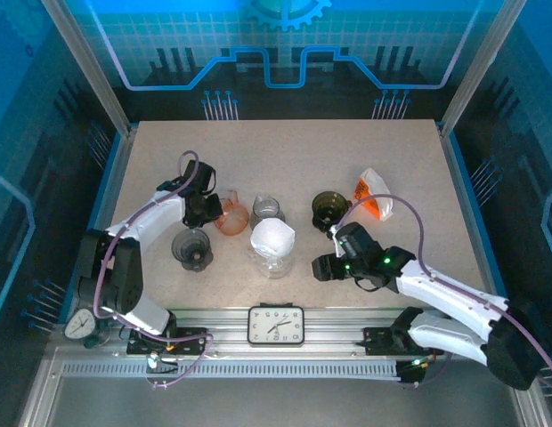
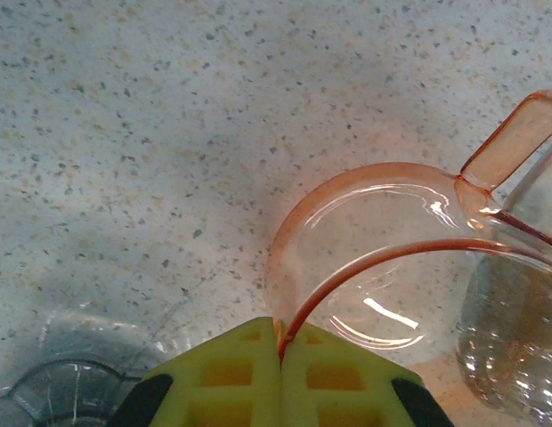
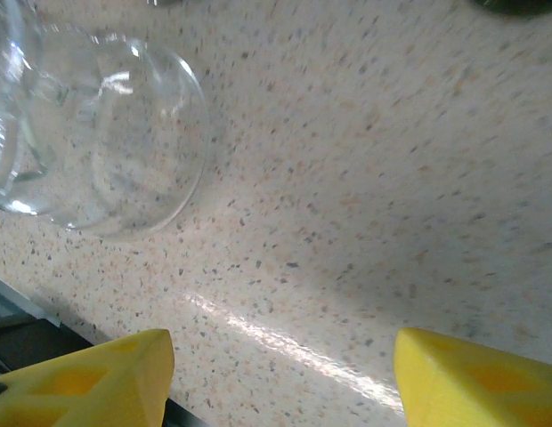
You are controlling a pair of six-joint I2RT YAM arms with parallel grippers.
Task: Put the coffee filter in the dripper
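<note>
A white coffee filter (image 1: 272, 237) rests on top of a clear glass vessel (image 1: 274, 261) at the front middle of the table. An orange see-through dripper (image 1: 231, 216) stands to its left. My left gripper (image 1: 207, 210) is at that dripper's left side. In the left wrist view the yellow pads (image 2: 249, 374) are pressed together on the thin orange rim, so my left gripper (image 2: 280, 336) is shut on the orange dripper (image 2: 383, 258). My right gripper (image 1: 325, 265) hovers just right of the clear vessel. Its fingers (image 3: 89, 378) stand wide apart over bare table, with the clear vessel (image 3: 107, 133) ahead to the left.
A dark grey dripper (image 1: 191, 248) stands in front of the left gripper. A clear glass dripper (image 1: 267, 208) sits right of the orange one, an olive dripper (image 1: 328, 208) and an orange-and-white bag (image 1: 372, 196) lie farther right. A clock (image 1: 276, 325) sits on the front rail.
</note>
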